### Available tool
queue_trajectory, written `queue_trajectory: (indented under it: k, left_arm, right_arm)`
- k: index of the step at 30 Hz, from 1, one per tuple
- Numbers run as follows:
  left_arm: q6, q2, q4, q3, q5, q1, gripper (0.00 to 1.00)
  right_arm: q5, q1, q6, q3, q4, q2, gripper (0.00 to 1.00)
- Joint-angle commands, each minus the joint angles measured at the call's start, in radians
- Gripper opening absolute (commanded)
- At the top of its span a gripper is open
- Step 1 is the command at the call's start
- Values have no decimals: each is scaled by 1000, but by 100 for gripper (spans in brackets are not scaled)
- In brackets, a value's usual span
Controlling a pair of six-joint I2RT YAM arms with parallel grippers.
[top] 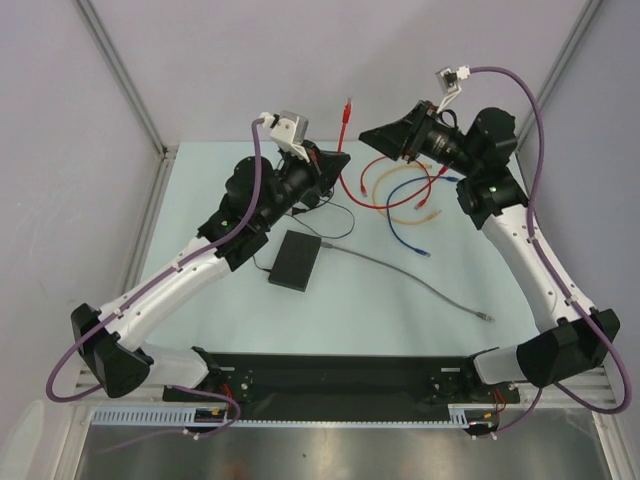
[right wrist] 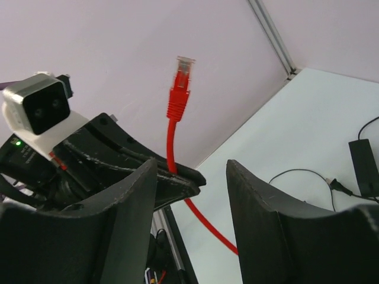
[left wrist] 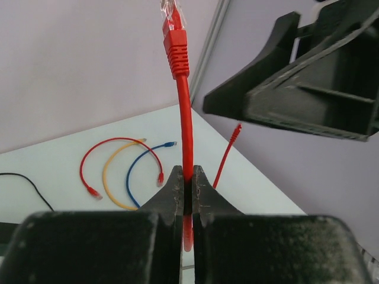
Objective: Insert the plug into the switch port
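While the left claw (left wrist: 186,173) pinches the red cable (left wrist: 185,118) below its plug (left wrist: 172,18), the right claw (right wrist: 192,164) hangs spread alongside; the top view adds the black switch (top: 296,260), clear of the bench (top: 420,330) edges.

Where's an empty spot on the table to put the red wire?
The table is bare along the near edge, below the black box and gray cable. The far middle is crowded with looped red, yellow and blue cables.

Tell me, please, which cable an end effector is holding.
The red cable pinched in the left end effector, plug pointing up; the others lie loose on the table.
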Motion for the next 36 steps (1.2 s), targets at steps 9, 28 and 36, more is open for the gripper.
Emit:
queue_trajectory:
  k: [9, 28, 36]
  left_arm:
    - [-80, 1, 104, -9, 15, -16, 0]
    - [-110, 8, 129, -27, 32, -24, 0]
    - [-100, -51, 35, -59, 122, 33, 34]
  right_arm:
    - [87, 77, 15, 77, 132, 68, 46]
    - [81, 113, 14, 113, 174, 120, 10]
    - [46, 93, -242, 157, -47, 114, 0]
